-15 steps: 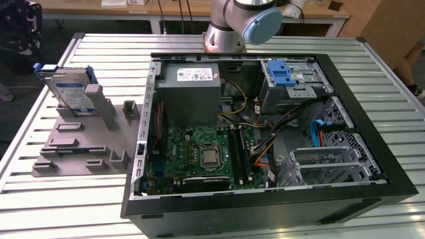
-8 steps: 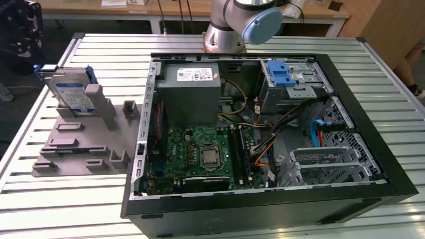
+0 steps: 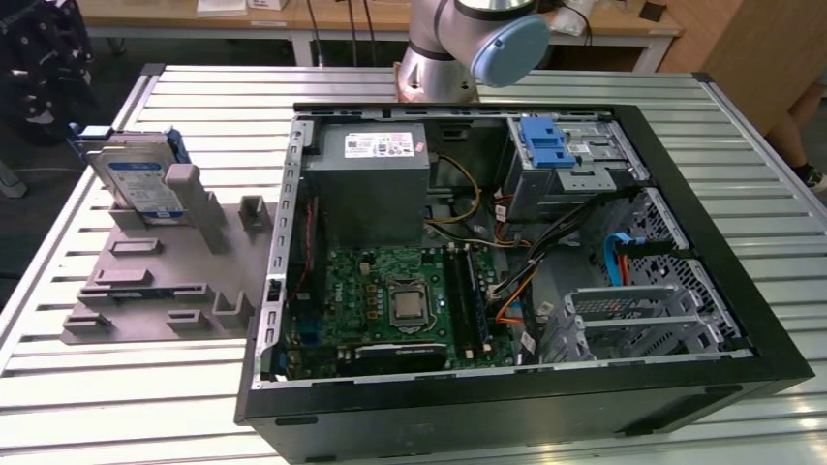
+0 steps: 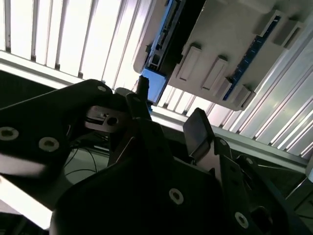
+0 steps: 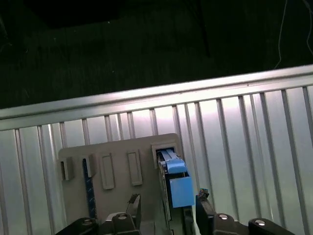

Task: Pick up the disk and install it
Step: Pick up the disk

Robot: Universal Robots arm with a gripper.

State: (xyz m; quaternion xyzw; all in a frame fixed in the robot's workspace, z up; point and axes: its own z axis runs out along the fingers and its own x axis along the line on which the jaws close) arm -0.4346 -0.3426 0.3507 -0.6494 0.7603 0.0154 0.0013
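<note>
The disk [image 3: 136, 179] stands upright on its edge in a slot of the grey holder plate [image 3: 155, 281], at the exterior view's left, beside the open computer case [image 3: 517, 262]. It is a silver drive with a blue-and-white label in a blue carrier. In the first wrist view I look down on the disk's blue top edge [image 5: 175, 182], and my gripper [image 5: 168, 203] hangs above it, open, with one dark fingertip [image 5: 202, 199] to each side and apart from it. In the second wrist view the gripper [image 4: 168, 112] is open, with the disk's blue end [image 4: 154, 83] beyond it.
The case holds a grey power-supply box [image 3: 375, 170], a green motherboard [image 3: 394, 295], a blue caddy in the drive bay [image 3: 549, 145] and loose cables. The holder plate has several low grey blocks [image 3: 194, 320]. The ribbed metal table's edge [image 5: 146, 100] runs close behind the holder.
</note>
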